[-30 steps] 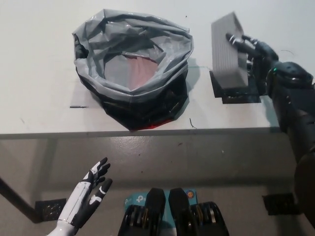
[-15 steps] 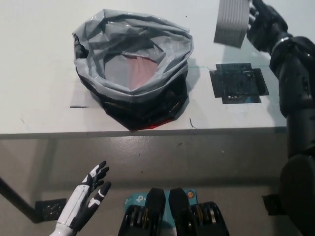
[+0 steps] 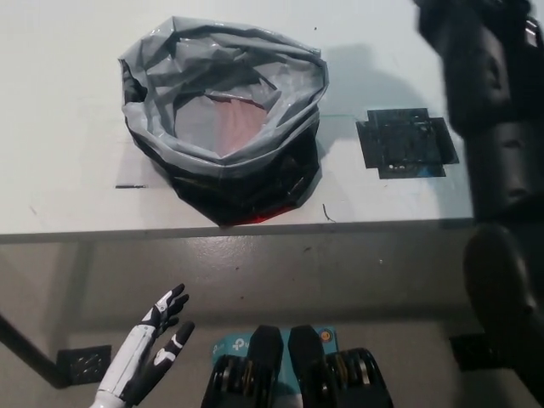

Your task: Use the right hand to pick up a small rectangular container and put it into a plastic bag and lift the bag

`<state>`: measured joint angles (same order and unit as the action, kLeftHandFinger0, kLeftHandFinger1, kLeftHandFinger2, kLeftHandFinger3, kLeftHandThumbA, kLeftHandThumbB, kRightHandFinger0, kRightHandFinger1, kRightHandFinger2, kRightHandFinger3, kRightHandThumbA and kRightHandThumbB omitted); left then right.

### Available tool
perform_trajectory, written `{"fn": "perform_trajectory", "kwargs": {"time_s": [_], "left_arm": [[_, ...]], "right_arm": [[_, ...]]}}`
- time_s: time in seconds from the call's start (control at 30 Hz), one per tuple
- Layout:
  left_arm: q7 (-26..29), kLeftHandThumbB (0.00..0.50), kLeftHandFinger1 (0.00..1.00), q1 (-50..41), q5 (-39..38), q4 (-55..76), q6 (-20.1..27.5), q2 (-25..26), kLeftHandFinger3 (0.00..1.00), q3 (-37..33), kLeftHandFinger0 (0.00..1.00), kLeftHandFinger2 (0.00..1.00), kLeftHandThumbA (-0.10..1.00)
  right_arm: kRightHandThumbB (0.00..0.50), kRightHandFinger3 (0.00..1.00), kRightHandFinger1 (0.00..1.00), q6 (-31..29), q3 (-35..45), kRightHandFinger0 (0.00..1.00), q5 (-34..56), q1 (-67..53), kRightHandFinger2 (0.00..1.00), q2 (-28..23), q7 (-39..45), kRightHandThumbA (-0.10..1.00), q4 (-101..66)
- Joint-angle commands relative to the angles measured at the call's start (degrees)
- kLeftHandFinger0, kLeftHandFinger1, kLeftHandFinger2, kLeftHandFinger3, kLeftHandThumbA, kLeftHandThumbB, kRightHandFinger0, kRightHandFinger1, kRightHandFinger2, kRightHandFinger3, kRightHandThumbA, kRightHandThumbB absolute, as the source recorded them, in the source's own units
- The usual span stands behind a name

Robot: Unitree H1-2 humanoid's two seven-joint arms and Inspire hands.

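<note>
glossy crinkled plastic bag (image 3: 223, 119), smooth matt white table (image 3: 68, 102)

No words or numbers can be read anywhere; a teal label (image 3: 231, 346) at the bottom edge bears a mark, perhaps a logo.

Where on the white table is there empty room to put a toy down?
The bare patches: left of the plastic bag up to the table edge, and the strip between the bag and the black marker patch. The bag fills the middle; the black right arm hangs over the right end.
</note>
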<state>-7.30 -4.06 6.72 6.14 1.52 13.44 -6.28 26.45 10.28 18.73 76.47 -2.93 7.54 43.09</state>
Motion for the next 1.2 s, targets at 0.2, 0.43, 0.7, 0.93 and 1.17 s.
{"fn": "perform_trajectory", "kwargs": {"time_s": [0.2,0.43,0.7,0.93,1.17], "left_arm": [[-1.4,0.175,1.00,-0.4,0.7,1.9,0.6,1.5,1.00,-0.2,1.00,1.00,0.83],[-1.5,0.162,1.00,-0.4,0.9,1.7,1.1,1.5,1.00,-0.2,1.00,1.00,0.80],[-1.8,0.157,1.00,-0.2,1.8,2.3,0.5,1.6,1.00,-0.6,1.00,1.00,0.80],[-2.2,0.149,1.00,0.2,2.6,2.5,0.7,2.2,1.00,-0.9,1.00,1.00,0.81],[-2.3,0.141,1.00,0.4,2.4,2.3,1.3,2.4,1.00,-1.1,1.00,1.00,0.80]], "right_arm": [[0.205,1.00,0.43,-8.2,-14.7,0.04,-12.8,9.9,0.86,4.2,-1.3,-0.10,17.9],[0.201,0.61,0.50,-15.2,-24.2,0.06,-19.2,10.0,0.89,6.4,-0.5,-0.10,24.0],[0.171,0.83,0.62,-21.3,-31.1,0.12,-25.7,8.9,0.92,6.5,-4.9,-0.10,30.5],[0.200,0.76,0.41,-25.7,-36.3,0.00,-31.8,7.8,0.77,6.3,-9.0,-0.10,32.6],[0.378,1.00,1.00,-32.8,-40.9,1.00,-36.8,6.4,1.00,6.1,-14.1,0.36,32.8]]}}
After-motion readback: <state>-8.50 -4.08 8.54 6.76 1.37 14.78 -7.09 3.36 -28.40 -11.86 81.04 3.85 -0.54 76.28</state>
